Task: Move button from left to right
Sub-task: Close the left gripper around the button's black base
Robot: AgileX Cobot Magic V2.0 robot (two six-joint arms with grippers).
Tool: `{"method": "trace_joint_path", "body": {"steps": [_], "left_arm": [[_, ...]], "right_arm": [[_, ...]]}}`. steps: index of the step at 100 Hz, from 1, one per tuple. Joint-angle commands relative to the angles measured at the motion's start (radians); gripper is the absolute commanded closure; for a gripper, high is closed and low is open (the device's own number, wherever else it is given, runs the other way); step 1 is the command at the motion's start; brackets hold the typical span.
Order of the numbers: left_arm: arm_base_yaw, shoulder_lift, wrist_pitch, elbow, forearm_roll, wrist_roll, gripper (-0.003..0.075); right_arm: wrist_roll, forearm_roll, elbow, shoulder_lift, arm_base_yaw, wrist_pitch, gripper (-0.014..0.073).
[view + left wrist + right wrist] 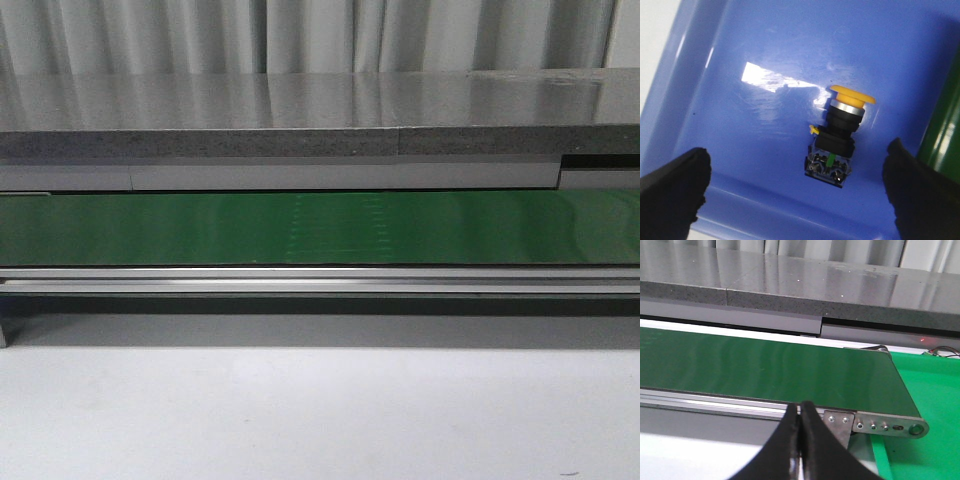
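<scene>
The button (839, 135) lies on its side in a blue tray (740, 125), seen in the left wrist view. It has a round yellow-orange head and a black body with pale terminals. My left gripper (797, 185) hangs open above the tray, its two black fingers (675, 190) wide apart on either side of the button, not touching it. My right gripper (800, 415) is shut and empty, its fingertips pressed together in front of the green conveyor belt (765, 365). Neither gripper nor the button shows in the front view.
The green conveyor belt (320, 228) runs across the front view behind a metal rail (320, 280), with a grey stone counter (320, 110) beyond. White tabletop (320, 420) lies in front. The belt's end roller (910, 427) and a green mat (930, 405) show in the right wrist view.
</scene>
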Motion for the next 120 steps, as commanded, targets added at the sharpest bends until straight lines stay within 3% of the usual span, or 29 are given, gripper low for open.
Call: {"method": "trace_joint_path", "body": {"steps": [1, 37, 100, 120], "left_arm": [[-0.001, 0.005, -0.045, -0.031, -0.032, 0.015, 0.0085], [-0.001, 0.113, -0.067, -0.031, -0.142, 0.085, 0.0085], [-0.001, 0.2, -0.073, -0.031, -0.144, 0.088, 0.0089], [-0.001, 0.2, -0.073, -0.031, -0.144, 0.088, 0.0195]], "right_arm": [[0.0, -0.008, -0.007, -0.017, 0.0, -0.087, 0.0662], [0.0, -0.008, -0.007, -0.017, 0.0, -0.087, 0.0662], [0.0, -0.008, -0.007, -0.017, 0.0, -0.087, 0.0662], [0.0, -0.008, -0.007, -0.017, 0.0, -0.087, 0.0662]]}}
